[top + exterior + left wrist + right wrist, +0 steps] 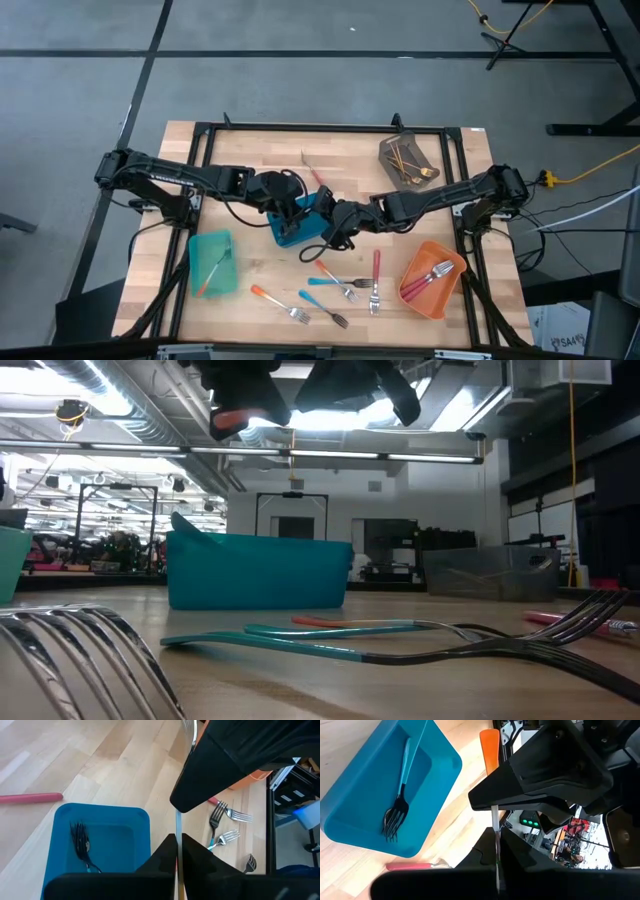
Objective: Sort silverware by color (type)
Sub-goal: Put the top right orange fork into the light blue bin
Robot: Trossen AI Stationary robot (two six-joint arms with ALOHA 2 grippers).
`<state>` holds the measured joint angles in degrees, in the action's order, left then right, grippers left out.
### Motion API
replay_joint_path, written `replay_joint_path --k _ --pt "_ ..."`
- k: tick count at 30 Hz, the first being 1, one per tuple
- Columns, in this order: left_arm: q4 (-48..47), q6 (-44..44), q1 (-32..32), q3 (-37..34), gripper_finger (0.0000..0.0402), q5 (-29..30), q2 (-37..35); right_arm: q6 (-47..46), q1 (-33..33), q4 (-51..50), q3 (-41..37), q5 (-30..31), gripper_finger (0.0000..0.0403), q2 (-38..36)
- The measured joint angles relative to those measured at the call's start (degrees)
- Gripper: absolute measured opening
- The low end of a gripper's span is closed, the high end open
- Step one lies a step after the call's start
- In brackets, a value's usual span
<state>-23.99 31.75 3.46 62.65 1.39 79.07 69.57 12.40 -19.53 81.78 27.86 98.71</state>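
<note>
Handover in mid-air above the blue rectangular plastic bin (100,812). Left gripper (177,840) and right gripper (496,832) meet tip to tip, both clenched on the thin metal shaft of one orange-handled fork (489,745), held clear of the table. Step in hand, as I judge it, is passing this fork between arms. Next move calls for one gripper to let go; likely the right releases and the left carries to the teal rectangular bin (205,245), which already holds an orange-handled piece
</note>
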Motion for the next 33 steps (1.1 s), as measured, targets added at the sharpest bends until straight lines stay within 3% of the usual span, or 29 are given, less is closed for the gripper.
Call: replay_joint_path --k 21,33 --pt "-0.41 -0.33 0.04 0.0 0.0002 0.59 0.0 -0.23 -0.09 0.02 0.0 -1.49 0.0006 0.0" --pt "-0.59 -0.37 -0.06 0.04 0.0002 0.81 0.0 -0.31 -0.09 0.15 0.04 -1.38 0.0133 0.03"
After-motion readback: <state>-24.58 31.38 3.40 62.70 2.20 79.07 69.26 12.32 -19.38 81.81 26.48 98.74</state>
